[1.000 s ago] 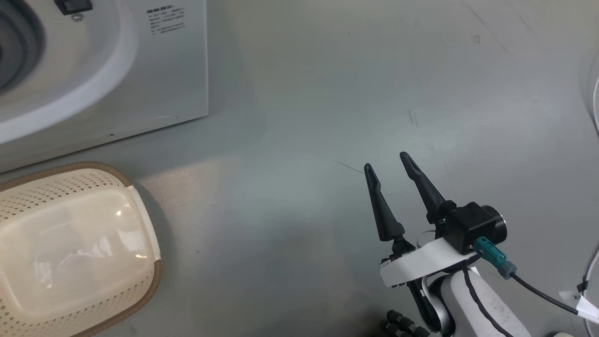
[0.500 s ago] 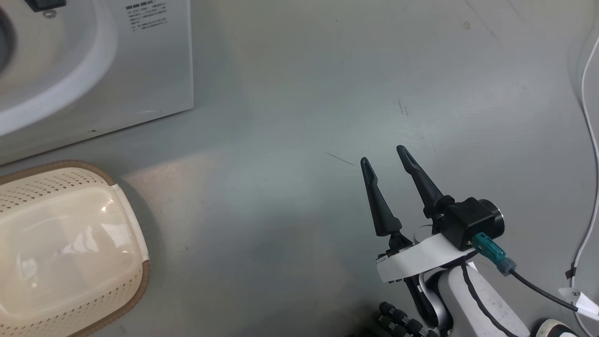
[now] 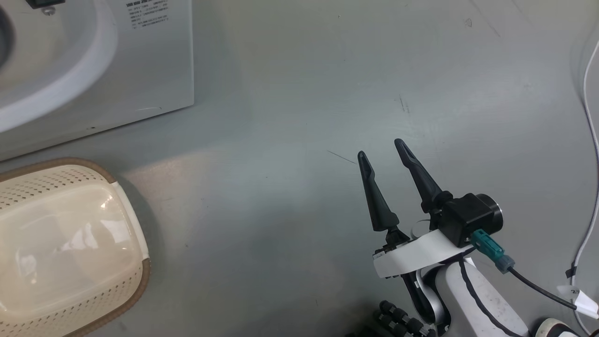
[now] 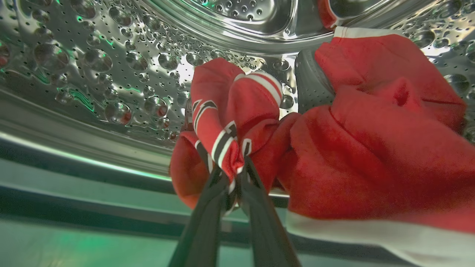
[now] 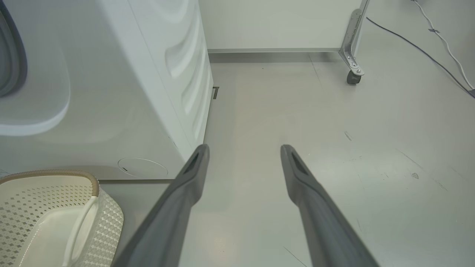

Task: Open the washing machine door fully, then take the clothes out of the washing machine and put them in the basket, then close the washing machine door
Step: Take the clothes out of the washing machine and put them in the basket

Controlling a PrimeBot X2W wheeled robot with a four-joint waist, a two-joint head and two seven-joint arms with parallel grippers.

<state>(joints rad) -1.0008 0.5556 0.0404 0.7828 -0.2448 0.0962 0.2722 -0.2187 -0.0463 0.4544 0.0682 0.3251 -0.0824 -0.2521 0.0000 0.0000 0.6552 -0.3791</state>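
Inside the perforated steel drum (image 4: 111, 74) of the washing machine (image 3: 154, 70), my left gripper (image 4: 232, 174) is shut on a fold of the red clothes (image 4: 371, 148), at the black-and-white striped print. More red fabric with white trim bulges to the right of the fingers. My right gripper (image 3: 380, 149) hovers open over the grey floor with nothing between its fingers, right of the machine (image 5: 148, 92). The cream basket (image 3: 140, 285) stands on the floor in front of the machine, and nothing lies in the part I can see. The washing machine door is out of view.
The basket's brown rim (image 5: 55, 172) sits at the lower left of the right wrist view, beside the right gripper (image 5: 245, 148). A castor on a metal leg (image 5: 352, 76) stands by the far wall. A white cable (image 3: 587, 154) runs along the floor at the right.
The head camera has shifted, so the machine and basket sit further left in the picture. My right gripper stands slightly higher in the picture and is still open.
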